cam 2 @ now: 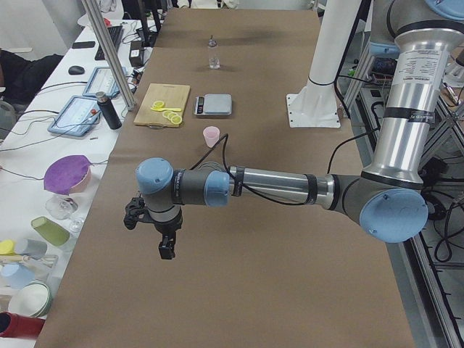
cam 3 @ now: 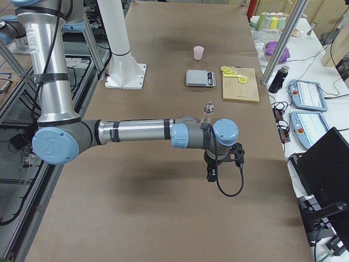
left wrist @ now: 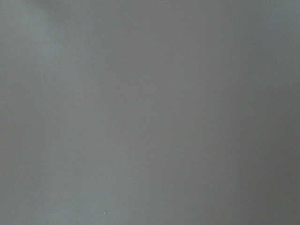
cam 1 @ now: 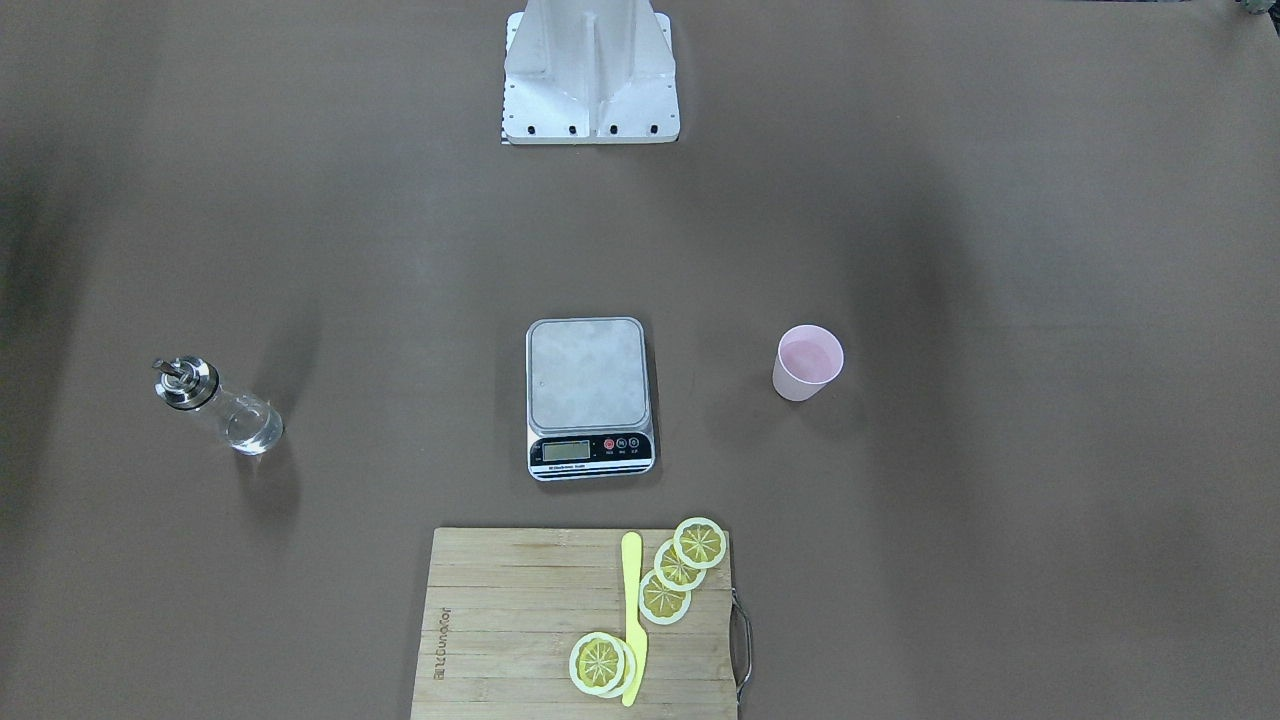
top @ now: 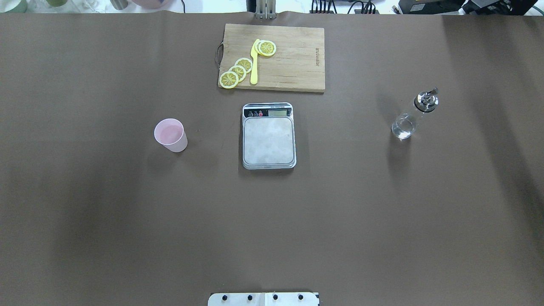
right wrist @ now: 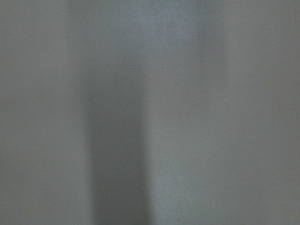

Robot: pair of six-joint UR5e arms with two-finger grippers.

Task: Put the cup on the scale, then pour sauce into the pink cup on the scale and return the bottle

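We judge step one not begun: small pale pink plastic cup [top: 171,135] stands apart from silver rectangular scale [top: 268,140]. Next, left gripper [cam 2: 167,251] must grasp cup. Whether it or right gripper [cam 3: 210,176] is open, we cannot tell.

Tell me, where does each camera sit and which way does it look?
Front: across the table, looking down toward the robot's base.
Overhead: above the table by the robot's base, looking down; base edge shows.
Left side: table's end; left arm near.
Right side: opposite end; right arm near.
Left wrist: only grey blur.
Right wrist: likewise.
Front and overhead share cup, scale, bottle, mirrored.
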